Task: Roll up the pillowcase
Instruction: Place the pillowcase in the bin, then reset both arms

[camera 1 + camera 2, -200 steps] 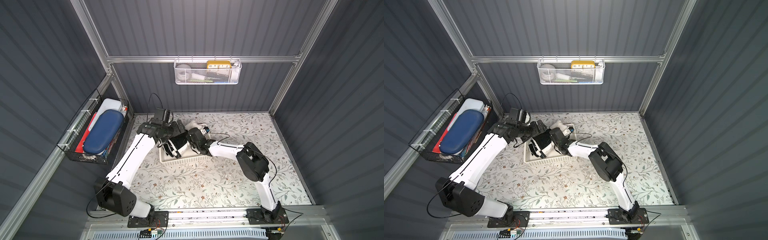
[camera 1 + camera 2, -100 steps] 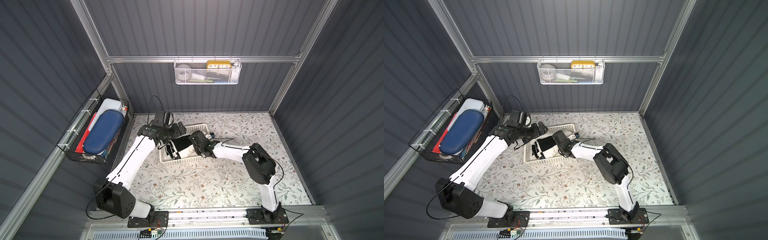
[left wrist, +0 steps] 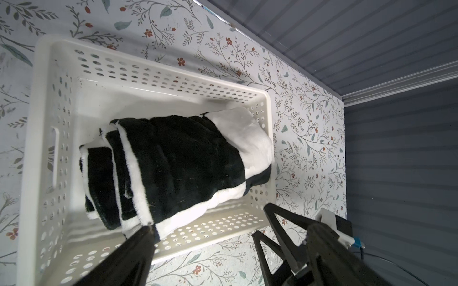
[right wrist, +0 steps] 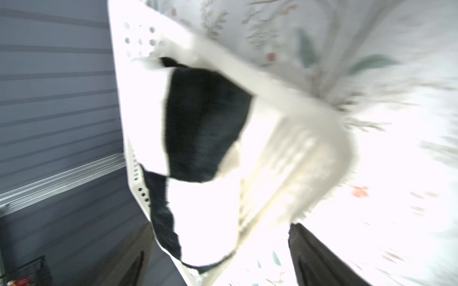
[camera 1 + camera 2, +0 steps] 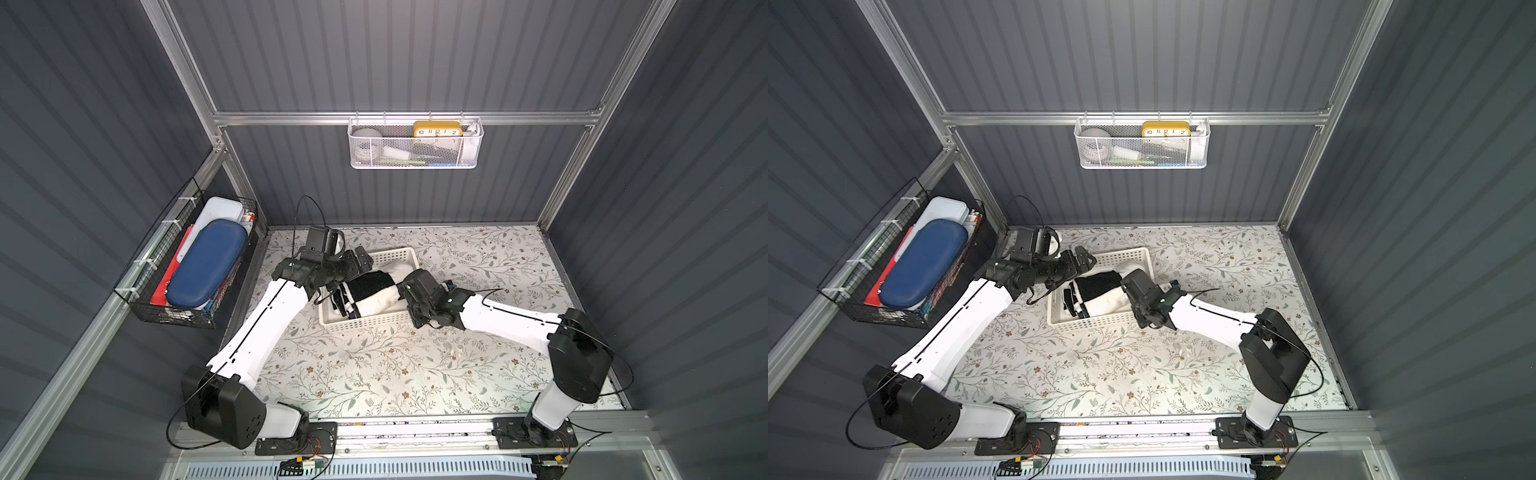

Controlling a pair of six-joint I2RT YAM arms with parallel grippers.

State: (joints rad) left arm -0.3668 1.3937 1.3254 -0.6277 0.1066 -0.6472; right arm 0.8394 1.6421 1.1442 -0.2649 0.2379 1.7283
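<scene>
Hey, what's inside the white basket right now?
The rolled black-and-white pillowcase lies inside the white basket, and the basket floor beside it shows bare. Anything under the roll is covered and cannot be seen.

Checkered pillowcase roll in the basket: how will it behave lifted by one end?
Likely floppy: the pillowcase is plush cloth and should sag. Loose layered edges at one end suggest it may unroll. Touching the basket wall, it might drag.

black-and-white checked pillowcase [image 3: 178,161], white basket [image 3: 148,71], floral tabletop [image 3: 297,99]
</scene>
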